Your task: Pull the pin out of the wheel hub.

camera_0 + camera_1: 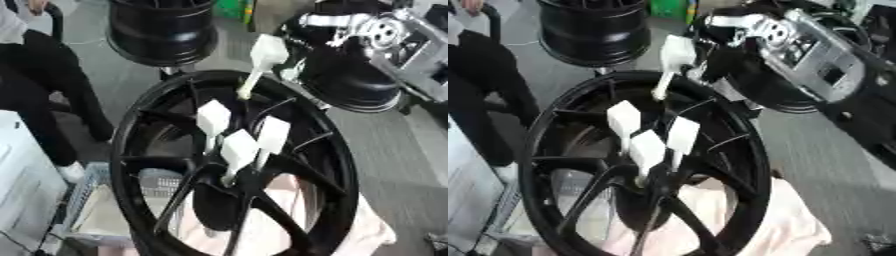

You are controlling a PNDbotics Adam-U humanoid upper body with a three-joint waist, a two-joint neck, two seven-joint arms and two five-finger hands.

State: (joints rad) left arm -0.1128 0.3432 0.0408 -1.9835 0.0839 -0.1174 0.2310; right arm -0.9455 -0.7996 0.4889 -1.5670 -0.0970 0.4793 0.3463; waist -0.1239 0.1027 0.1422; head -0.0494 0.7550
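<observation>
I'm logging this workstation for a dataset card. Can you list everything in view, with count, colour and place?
wheel hub: one, black, spoked, centre foreground
pins: three, white, block-topped, standing in the hub's centre
lifted pin: one, white, above the hub's far rim
cloth: one, pale pink, under the hub
spare rims: two, black, far side
crate: one, light, lower left
robot hand: right, black and silver, upper right, at the lifted pin; left not visible

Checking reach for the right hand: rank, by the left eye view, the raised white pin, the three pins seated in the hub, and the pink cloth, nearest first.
1. Raised white pin: right beside the right hand, upper middle.
2. Three seated pins: at the middle of the wheel hub, below the hand.
3. Pink cloth: under the wheel, bottom right.
</observation>
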